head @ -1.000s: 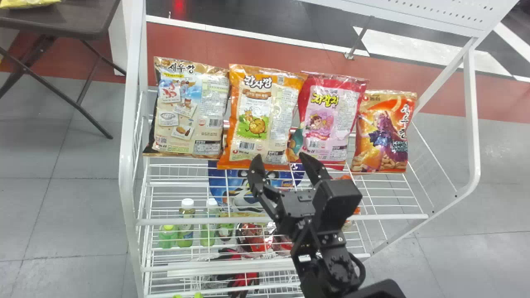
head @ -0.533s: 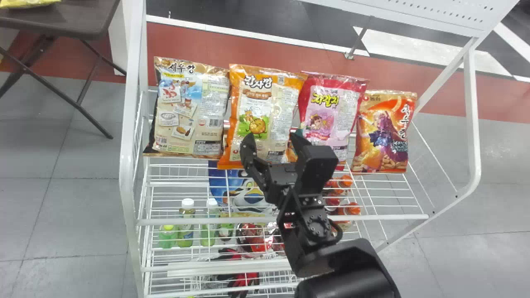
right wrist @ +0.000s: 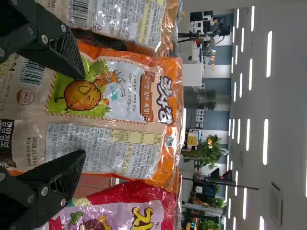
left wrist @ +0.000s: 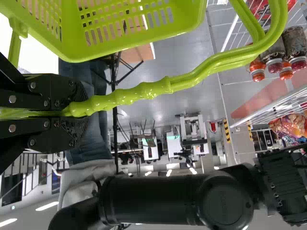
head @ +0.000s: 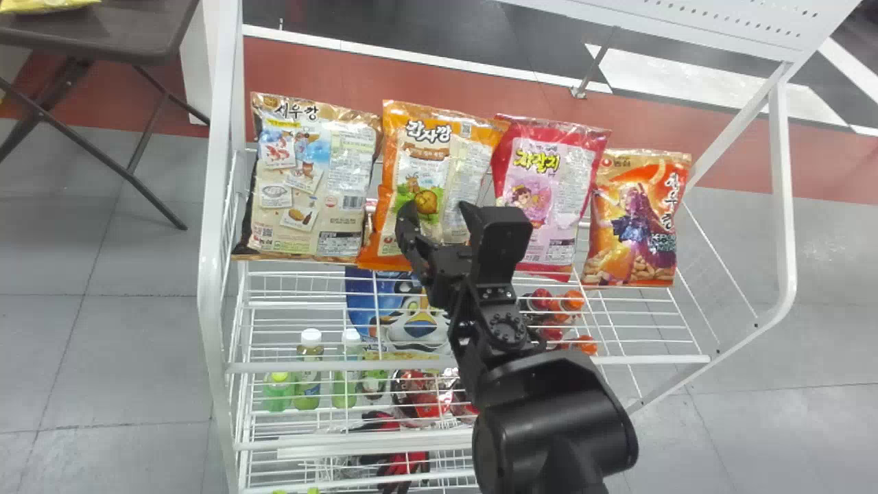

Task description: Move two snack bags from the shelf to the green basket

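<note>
Right tool [head: 435, 206]: spread, head-view centre, before orange snack bag [head: 420, 140] | left tool [left wrist: 81, 110]: pinching green basket handle [left wrist: 146, 90], left-wrist-view left

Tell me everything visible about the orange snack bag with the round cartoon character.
The orange snack bag is puffy, glossy and crinkled, with orange edges around a cream panel of print and a barcode. It looks sealed. It stands upright on the white wire shelf, between a beige bag and a red-and-pink one. The right gripper's open fingers overlap it; contact is unclear.
</note>
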Controlling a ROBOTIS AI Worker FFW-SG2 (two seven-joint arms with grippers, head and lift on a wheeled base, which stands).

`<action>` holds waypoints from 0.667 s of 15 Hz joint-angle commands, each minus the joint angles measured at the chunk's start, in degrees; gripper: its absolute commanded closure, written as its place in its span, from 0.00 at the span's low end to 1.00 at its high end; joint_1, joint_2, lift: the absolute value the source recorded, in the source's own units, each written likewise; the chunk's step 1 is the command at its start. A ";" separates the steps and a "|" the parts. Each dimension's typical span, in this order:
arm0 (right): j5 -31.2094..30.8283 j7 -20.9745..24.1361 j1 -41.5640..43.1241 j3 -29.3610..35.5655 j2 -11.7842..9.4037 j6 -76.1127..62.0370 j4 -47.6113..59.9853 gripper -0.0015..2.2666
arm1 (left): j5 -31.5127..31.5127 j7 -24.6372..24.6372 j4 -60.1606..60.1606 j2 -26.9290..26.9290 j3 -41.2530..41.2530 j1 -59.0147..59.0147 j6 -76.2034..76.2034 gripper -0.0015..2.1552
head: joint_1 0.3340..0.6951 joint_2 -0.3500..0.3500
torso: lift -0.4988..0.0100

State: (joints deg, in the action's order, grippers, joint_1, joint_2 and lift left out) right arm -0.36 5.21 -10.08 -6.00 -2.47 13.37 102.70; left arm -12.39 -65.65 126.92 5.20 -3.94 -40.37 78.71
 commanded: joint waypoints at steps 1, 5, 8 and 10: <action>0.36 -0.38 0.32 0.11 0.00 1.36 -0.40 0.69 | 0.00 -0.01 -0.09 0.16 0.07 0.02 0.00 1.00 | 1.00 0.00 | 0.95; 1.06 -0.02 -2.23 0.02 -0.35 0.65 3.03 0.98 | 0.00 -0.01 0.09 0.07 -0.19 0.02 0.53 1.00 | 1.00 0.00 | 0.95; 3.26 2.26 -5.83 0.28 -1.40 -1.98 8.13 0.98 | 0.17 0.17 0.70 0.07 -0.72 0.02 0.88 1.00 | 1.00 0.00 | 0.95; 4.66 2.17 -8.47 0.64 -1.93 -1.81 12.08 0.98 | 1.05 0.35 1.40 0.07 -1.42 0.02 1.76 1.00 | 1.00 0.00 | 0.95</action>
State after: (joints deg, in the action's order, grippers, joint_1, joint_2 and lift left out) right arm 3.10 7.47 -16.57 -5.63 -3.97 11.53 111.77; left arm -11.87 -65.36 127.83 5.27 -4.89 -40.34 79.89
